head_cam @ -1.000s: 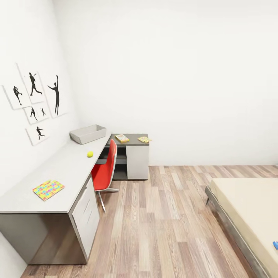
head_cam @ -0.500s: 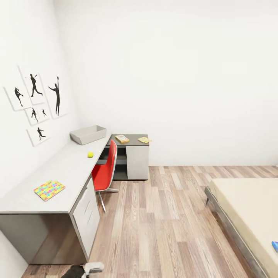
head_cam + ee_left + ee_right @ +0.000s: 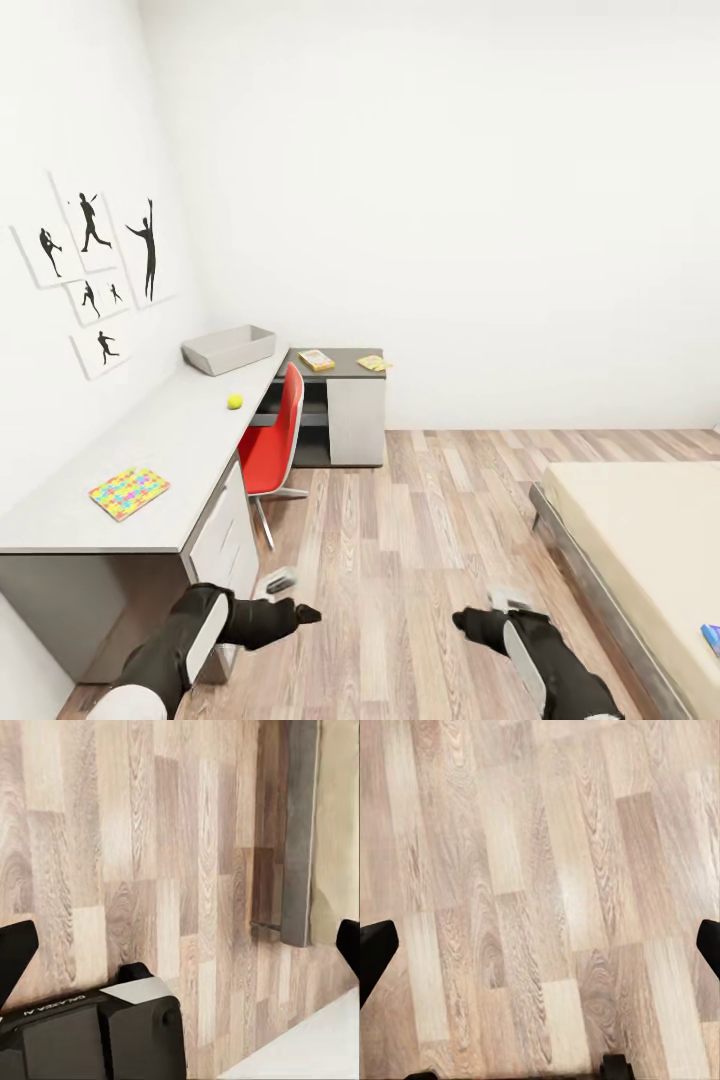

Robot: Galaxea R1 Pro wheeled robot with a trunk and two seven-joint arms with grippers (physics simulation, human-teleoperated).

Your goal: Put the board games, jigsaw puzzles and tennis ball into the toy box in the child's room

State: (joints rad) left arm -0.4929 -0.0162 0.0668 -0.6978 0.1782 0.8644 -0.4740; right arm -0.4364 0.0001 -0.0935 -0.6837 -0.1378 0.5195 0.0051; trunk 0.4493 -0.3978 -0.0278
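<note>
The table [image 3: 170, 440] runs along the left wall. On it, far from both arms, are the grey toy box [image 3: 228, 348], the tennis ball [image 3: 234, 401] and a yellow many-coloured jigsaw puzzle [image 3: 129, 492]. On its dark corner section lie a flat board game [image 3: 316, 359] and a small yellow slab [image 3: 374, 363]. At the right is the bed [image 3: 640, 530], with the corner of a blue board game [image 3: 712, 636] at the frame edge. My left gripper [image 3: 305, 612] and right gripper [image 3: 465, 620] hang over the wooden floor. Both are open and empty, their fingertips [image 3: 15, 952] [image 3: 375, 949] wide apart.
A red swivel chair [image 3: 278, 440] is tucked at the desk, between me and the corner section. Wooden floor [image 3: 430, 540] stretches between desk and bed. The bed's grey frame [image 3: 300, 832] and my base [image 3: 97, 1027] appear in the left wrist view. Sports silhouettes [image 3: 95, 270] hang on the left wall.
Both arms have risen into the head view from the bottom edge; half a second ago only a bit of the left one peeked in. The toys have not moved.
</note>
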